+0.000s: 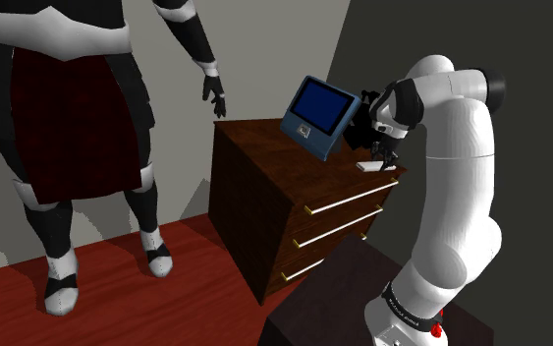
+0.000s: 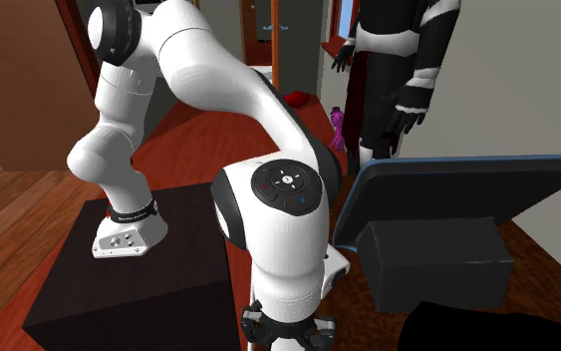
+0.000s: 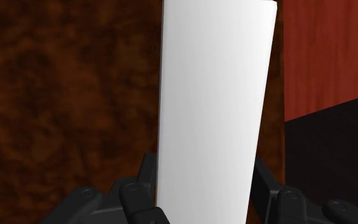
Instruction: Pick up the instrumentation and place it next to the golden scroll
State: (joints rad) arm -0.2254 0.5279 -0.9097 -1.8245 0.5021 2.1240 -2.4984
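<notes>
An armoured figure (image 1: 68, 118) stands on the red floor beside a dark wooden dresser (image 1: 264, 187). The white arm (image 1: 456, 167) bends from its black stand (image 1: 323, 300) over the dresser's top. A blue-screened console (image 1: 318, 110) sits near the top's back edge. The black gripper (image 1: 383, 155) clasps a white slab (image 1: 374, 167) lying at the front corner nearest the arm.
</notes>
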